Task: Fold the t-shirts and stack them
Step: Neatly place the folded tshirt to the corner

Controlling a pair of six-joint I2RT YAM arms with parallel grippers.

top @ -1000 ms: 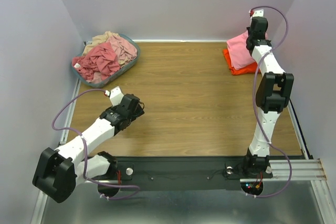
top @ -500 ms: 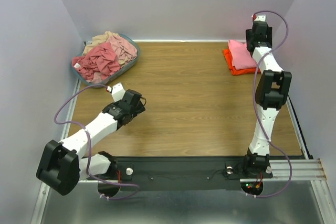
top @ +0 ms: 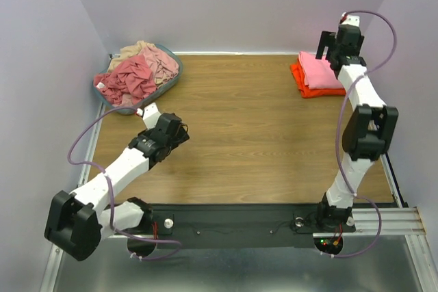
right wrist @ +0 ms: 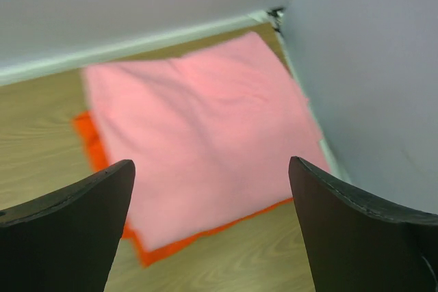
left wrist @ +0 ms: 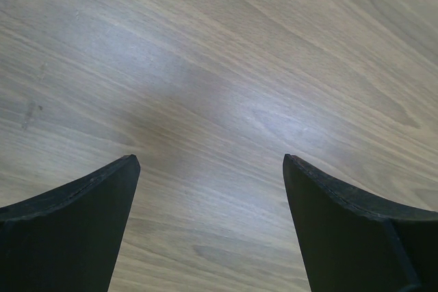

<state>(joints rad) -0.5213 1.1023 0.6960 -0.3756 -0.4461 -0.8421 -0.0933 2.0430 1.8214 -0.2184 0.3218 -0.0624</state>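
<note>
- Done: the folded pink t-shirt [right wrist: 198, 121] lies atop the folded orange t-shirt [right wrist: 87, 143], far right corner.
- Left to do: crumpled rose and beige t-shirts [top: 135, 74] in the basket [top: 174, 77].
- Right gripper [right wrist: 211, 163] released above them; left gripper [left wrist: 211, 158] released, empty.

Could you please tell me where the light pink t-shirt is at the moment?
In the top view the light pink t-shirt lies folded on the orange t-shirt at the far right corner of the table.
</note>
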